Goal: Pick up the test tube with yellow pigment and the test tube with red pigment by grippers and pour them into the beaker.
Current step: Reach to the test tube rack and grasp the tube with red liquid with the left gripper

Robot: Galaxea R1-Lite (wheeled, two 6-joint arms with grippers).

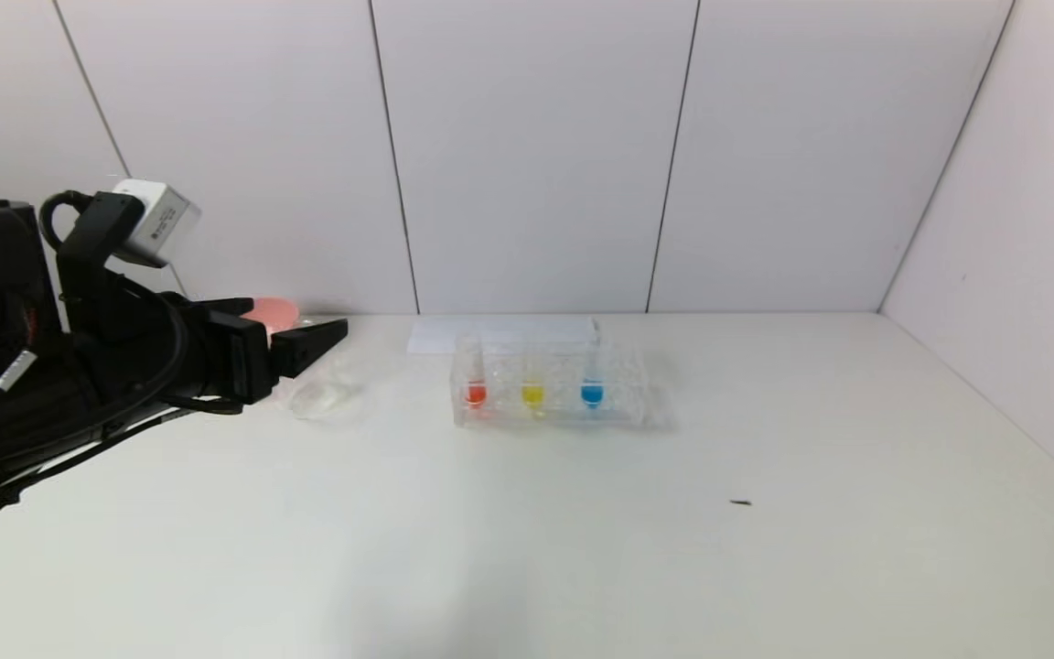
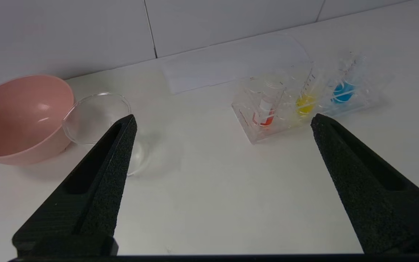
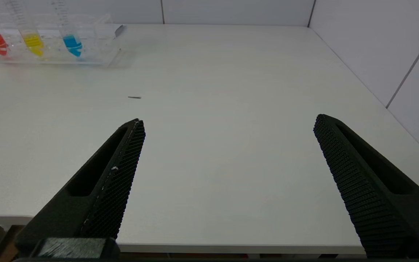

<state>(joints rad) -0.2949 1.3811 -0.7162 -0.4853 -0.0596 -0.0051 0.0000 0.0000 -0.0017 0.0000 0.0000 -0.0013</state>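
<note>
Left gripper: raised over the table's left rear area, fingers pointing toward the rack. Its 2 jaws stand wide apart with nothing between them. It touches no object.

Right gripper: not seen from the head camera. Its own wrist camera shows it above the table's near edge, on the right side, well apart from the rack. Its 2 jaws are spread wide and hold nothing.

Clear tube rack: stands near the table's middle, toward the back wall. It holds 3 tubes in a row, all upright or close to it.
- Test tube with red pigment — at the rack's left end, seated in the rack.
- Test tube with yellow pigment — in the middle position, between the red and blue tubes.
- Blue-liquid tube — to the right of the yellow one.

Beaker: clear, standing on the table to the left of the rack, just beside the pink bowl. From the left wrist camera the 2 rims appear to touch or nearly touch — contact cannot be confirmed. From the head camera the beaker is faint, and the left gripper partly covers the bowl. No coloured liquid is visible in the beaker.

Other items: a white sheet of paper lies flat behind the rack against the wall line. A small dark speck lies on the table to the right front of the rack.
</note>
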